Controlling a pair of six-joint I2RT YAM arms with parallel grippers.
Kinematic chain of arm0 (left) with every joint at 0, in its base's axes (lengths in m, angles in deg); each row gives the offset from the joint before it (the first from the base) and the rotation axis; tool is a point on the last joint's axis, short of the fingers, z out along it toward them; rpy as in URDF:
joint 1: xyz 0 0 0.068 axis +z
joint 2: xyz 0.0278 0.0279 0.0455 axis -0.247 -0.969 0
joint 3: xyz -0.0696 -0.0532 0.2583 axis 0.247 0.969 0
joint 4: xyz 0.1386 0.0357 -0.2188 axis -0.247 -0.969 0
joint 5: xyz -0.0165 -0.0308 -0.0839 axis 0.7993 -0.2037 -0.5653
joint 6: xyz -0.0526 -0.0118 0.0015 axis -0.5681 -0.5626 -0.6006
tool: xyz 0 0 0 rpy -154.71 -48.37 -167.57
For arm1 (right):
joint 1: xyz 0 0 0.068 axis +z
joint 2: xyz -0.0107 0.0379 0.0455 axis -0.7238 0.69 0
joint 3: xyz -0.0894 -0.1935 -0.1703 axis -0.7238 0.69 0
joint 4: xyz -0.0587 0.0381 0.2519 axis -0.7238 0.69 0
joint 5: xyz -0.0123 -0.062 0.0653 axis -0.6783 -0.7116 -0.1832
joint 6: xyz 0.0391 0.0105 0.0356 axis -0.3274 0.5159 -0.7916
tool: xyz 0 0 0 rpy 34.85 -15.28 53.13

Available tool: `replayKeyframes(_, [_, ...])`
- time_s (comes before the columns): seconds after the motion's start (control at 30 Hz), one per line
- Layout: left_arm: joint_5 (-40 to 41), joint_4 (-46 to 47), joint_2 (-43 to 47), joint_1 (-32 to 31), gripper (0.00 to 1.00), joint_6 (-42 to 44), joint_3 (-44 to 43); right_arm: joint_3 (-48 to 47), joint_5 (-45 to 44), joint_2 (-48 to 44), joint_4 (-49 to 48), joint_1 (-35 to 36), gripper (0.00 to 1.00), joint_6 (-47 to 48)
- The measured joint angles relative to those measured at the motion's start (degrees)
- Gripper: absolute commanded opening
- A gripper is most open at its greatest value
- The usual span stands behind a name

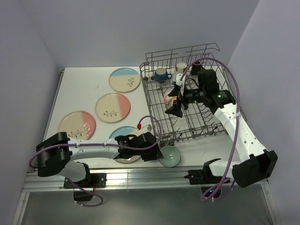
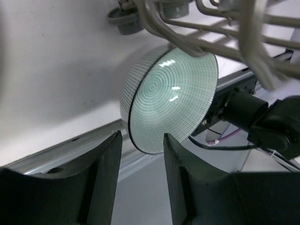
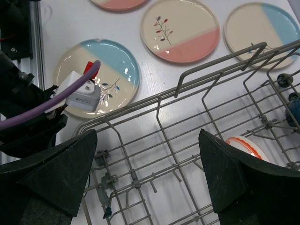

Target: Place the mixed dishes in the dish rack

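The pale teal bowl (image 1: 169,155) sits on the table at the near edge, just in front of the dish rack (image 1: 187,123). My left gripper (image 1: 158,151) is open, and in the left wrist view (image 2: 140,145) the bowl (image 2: 171,98) lies just beyond its fingertips. My right gripper (image 1: 174,100) hangs open and empty over the rack (image 3: 187,79). The small orange-red bowl (image 1: 168,97) lies in the rack beside the right finger (image 3: 246,146). A dark-blue mug (image 1: 161,74) and a brown mug (image 1: 197,64) stand at the rack's far end. Four plates (image 1: 124,79) (image 1: 112,107) (image 1: 77,124) lie flat on the table; a blue one (image 3: 105,70) is partly under my left arm.
A cream cup (image 1: 181,69) stands in the rack between the mugs. The rack's wire rim and a wheel (image 2: 124,21) hang just above the teal bowl. The table's metal front rail (image 1: 140,180) runs just below the bowl. Purple cables loop around both arms.
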Motion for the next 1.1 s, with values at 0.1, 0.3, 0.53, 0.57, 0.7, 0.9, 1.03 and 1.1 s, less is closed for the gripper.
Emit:
replayKeyframes(0.1, [-0.1, -1.1, -2.4, 0.6, 0.43, -0.7, -1.2, 0.4, 0.1, -0.2, 0.0, 0.0, 0.96, -0.2])
replayKeyframes(0.3, [0.2, -6.0, -7.3, 1.1, 0.17, -1.7, -4.9, 0.4, 0.5, -0.7, -0.1, -0.1, 0.96, -1.0])
replayKeyframes(0.53, [0.9, -7.0, -7.3, 1.1, 0.00, -1.8, -4.8, 0.4, 1.0, -0.7, -0.2, -0.2, 0.96, -1.8])
replayKeyframes(0.57, [0.9, -6.9, -7.2, 1.1, 0.00, -1.7, -4.7, 0.4, 1.1, -0.7, -0.2, -0.2, 0.96, -1.8])
replayKeyframes(0.7, [0.9, -6.6, -3.4, 1.1, 0.00, -0.4, -1.6, 0.3, 1.7, -0.7, -0.1, -0.2, 0.96, -1.9])
replayKeyframes(0.9, [-2.6, -6.7, 8.4, 1.1, 0.00, 4.0, 2.8, -0.2, 2.8, -0.7, 1.4, -0.2, 0.97, 0.3])
replayKeyframes(1.03, [-8.8, -7.8, 18.5, 1.7, 0.00, 8.3, 4.2, -1.5, 4.1, -0.7, 5.2, -0.3, 0.99, 5.5])
replayKeyframes(1.1, [-12.1, -8.9, 23.1, 2.3, 0.00, 10.5, 4.3, -2.7, 4.9, -0.5, 8.0, -0.3, 0.99, 9.3])
